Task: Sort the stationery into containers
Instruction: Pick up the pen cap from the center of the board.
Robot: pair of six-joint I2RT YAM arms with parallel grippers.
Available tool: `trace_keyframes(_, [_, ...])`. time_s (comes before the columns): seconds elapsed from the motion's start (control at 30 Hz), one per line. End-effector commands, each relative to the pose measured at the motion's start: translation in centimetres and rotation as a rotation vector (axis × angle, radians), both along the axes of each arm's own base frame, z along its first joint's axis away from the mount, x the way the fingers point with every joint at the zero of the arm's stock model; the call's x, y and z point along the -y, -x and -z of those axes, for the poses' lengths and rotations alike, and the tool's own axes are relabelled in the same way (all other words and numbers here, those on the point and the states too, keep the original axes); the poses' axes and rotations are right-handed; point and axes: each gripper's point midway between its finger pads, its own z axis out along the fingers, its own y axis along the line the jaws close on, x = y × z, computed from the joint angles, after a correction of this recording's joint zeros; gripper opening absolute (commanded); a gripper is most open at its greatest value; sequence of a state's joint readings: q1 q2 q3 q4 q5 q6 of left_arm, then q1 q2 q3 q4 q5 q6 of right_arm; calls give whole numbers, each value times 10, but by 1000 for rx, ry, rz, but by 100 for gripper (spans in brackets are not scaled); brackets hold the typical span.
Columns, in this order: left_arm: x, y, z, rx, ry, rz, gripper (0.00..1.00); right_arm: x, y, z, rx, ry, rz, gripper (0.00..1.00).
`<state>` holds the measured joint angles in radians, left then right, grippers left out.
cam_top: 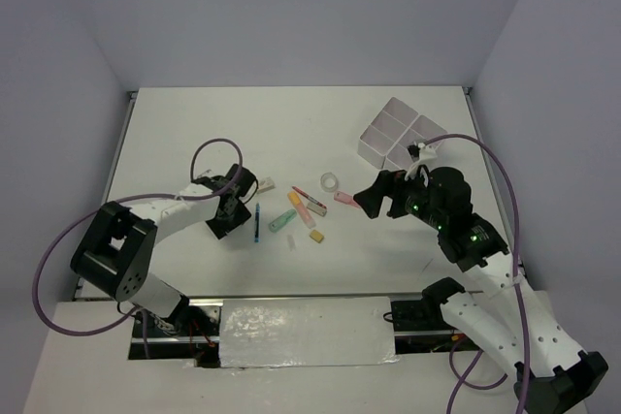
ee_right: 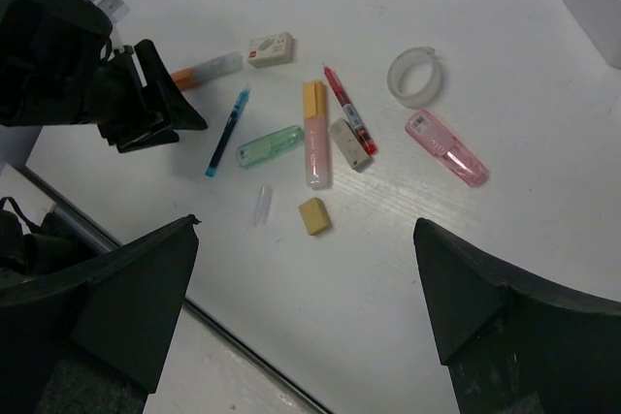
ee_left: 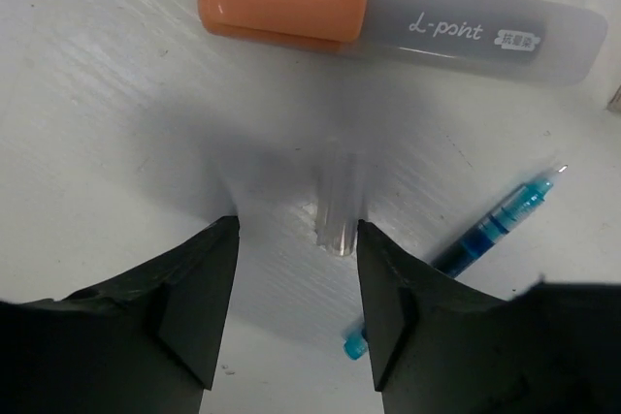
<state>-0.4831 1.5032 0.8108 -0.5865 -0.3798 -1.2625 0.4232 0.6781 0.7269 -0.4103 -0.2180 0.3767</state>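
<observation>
The stationery lies mid-table: orange marker (ee_left: 388,21), blue pen (ee_left: 495,230), green marker (ee_right: 269,146), yellow-capped marker (ee_right: 314,133), red pen (ee_right: 347,109), pink marker (ee_right: 446,147), white tape ring (ee_right: 417,76), white eraser (ee_right: 270,47), yellow eraser (ee_right: 313,216). The white six-compartment box (cam_top: 400,133) stands at the far right. My left gripper (ee_left: 297,269) is open and empty, low over the table just short of the orange marker, with a small clear tube (ee_left: 338,203) ahead of its jaws. My right gripper (ee_right: 306,307) is wide open and empty, raised right of the pile.
A grey eraser (ee_right: 350,143) lies against the red pen, and a clear cap (ee_right: 260,206) lies beside the yellow eraser. The table's near edge (ee_right: 243,351) runs just below the pile. Grey walls close in the table at the back and sides.
</observation>
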Motion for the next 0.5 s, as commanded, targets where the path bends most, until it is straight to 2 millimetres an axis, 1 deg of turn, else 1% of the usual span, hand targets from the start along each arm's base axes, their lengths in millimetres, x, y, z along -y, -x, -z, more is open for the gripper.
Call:
trace_keyframes(0.0, [5,-14,-5,31,5,-17,63,-5,2,-7,39,-9,-37,100])
trace_keyframes(0.03, [5,-13,-2,21,1,-11,61,-5,3,-9,46,-12,-38,100])
trace_keyframes(0.07, [7,-15,-2,23,5,-7,57,-5,3,-10,50,-14,-39,100])
trace_keyframes(0.2, [6,-12,7,-11,-8,0,56,-5,3,-13,62,-20,-39,100])
trace_keyframes(0.37, [4,-4,16,-42,-18,4,55,-5,4,-12,58,-19,-42,100])
trace_keyframes(0.43, [1,-1,20,-49,-23,1,47,-5,5,-14,63,-21,-42,100])
trace_keyframes(0.47, [2,-1,19,-46,-19,-3,46,-4,5,-15,65,-21,-39,100])
